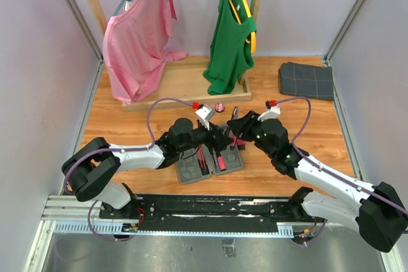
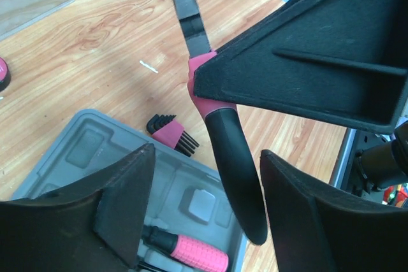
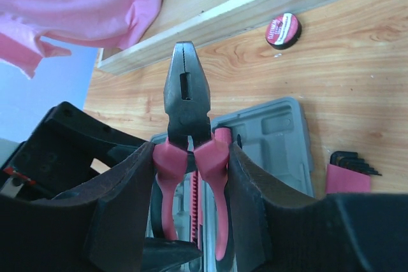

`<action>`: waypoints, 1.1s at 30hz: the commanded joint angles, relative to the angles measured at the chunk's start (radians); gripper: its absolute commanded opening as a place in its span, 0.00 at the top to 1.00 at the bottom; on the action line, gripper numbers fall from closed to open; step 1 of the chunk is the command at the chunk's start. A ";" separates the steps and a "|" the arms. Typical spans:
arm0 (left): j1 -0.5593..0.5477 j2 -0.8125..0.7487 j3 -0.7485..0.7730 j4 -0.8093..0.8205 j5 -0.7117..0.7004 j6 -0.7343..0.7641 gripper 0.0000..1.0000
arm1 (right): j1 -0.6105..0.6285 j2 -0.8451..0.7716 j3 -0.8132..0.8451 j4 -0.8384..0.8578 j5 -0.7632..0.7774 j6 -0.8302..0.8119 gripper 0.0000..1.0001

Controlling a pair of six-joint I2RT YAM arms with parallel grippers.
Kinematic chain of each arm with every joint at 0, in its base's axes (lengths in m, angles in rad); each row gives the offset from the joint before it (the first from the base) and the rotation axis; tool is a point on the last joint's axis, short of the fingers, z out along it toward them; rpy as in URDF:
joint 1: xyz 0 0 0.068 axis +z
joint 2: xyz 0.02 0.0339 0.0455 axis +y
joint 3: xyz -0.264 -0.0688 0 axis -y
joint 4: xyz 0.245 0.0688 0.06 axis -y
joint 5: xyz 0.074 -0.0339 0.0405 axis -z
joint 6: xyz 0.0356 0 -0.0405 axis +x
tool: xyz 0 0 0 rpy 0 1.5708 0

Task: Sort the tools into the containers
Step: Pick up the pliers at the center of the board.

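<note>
Pliers, pink-black handles clamped in right end effector; left end effector apart.

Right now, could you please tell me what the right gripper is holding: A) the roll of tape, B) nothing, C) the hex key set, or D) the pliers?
D: in the right wrist view the right gripper is clamped on the pink handles of the pliers.

Crowded over the case
One handle end of the right gripper's pliers sits between the spread fingers of the left gripper. Bare table lies open toward the folded cloth.
</note>
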 commanded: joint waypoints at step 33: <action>-0.005 -0.015 0.016 0.036 -0.018 0.002 0.99 | 0.044 -0.027 0.108 -0.018 0.189 -0.042 0.33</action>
